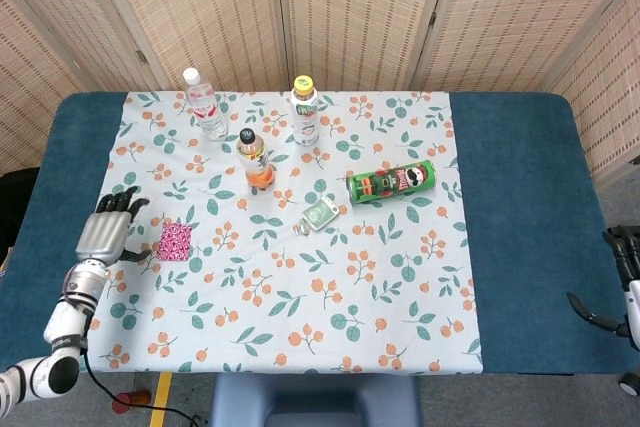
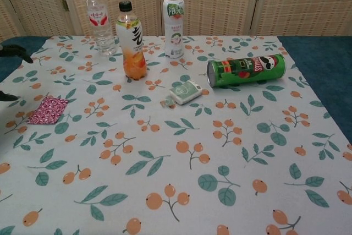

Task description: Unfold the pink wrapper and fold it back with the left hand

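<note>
The pink wrapper (image 1: 174,240) lies flat on the floral cloth (image 1: 300,287) near the counter's left edge. The left robot hand (image 1: 105,230) hovers just beside it, released, fingers apart. The right robot hand (image 1: 622,277) is partly visible; it is open and holds nothing.

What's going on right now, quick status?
Left hand open, beside pink wrapper, not touching. Right hand idle off table's edge. Wrapper flat on cloth. Nothing in the way.

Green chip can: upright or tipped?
Tipped. The green chip can lies on its side on the tablecloth, length along the cloth; the bottles behind it stand upright.
</note>
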`<state>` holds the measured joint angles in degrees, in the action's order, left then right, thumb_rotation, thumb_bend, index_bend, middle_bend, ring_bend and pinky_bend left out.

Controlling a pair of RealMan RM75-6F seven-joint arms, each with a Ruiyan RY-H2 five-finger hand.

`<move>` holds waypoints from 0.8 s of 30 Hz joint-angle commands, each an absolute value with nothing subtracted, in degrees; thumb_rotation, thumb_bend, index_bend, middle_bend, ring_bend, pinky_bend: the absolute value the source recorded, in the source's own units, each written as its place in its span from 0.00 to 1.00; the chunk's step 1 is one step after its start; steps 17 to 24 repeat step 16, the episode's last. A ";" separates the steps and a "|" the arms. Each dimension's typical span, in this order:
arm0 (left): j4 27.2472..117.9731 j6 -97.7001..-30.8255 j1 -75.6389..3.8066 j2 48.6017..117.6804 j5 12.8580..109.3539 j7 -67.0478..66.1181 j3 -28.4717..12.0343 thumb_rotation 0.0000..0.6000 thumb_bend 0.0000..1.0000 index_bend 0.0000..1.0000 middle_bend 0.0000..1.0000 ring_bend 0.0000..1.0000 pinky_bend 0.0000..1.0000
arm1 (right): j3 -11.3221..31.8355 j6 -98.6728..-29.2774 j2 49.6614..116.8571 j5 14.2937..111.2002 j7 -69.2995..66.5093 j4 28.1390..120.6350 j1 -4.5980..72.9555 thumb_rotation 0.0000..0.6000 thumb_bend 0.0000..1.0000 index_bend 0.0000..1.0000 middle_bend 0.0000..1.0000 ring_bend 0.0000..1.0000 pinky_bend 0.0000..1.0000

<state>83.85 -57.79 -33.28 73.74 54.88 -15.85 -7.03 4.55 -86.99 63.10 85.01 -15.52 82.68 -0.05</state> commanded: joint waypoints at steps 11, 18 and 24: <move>92.92 -81.50 -15.51 68.82 70.43 -3.78 -2.01 1.00 0.27 0.22 0.00 0.00 0.00 | 4.64 -86.98 62.89 86.63 -21.50 80.21 0.94 1.00 0.30 0.00 0.00 0.00 0.00; 92.31 -87.46 -10.67 69.87 74.87 -3.33 0.48 1.00 0.27 0.22 0.00 0.00 0.00 | 3.95 -88.39 63.14 87.62 -21.62 80.28 0.24 1.00 0.30 0.00 0.00 0.00 0.00; 92.31 -87.46 -10.67 69.87 74.87 -3.33 0.48 1.00 0.27 0.22 0.00 0.00 0.00 | 3.95 -88.39 63.14 87.62 -21.62 80.28 0.24 1.00 0.30 0.00 0.00 0.00 0.00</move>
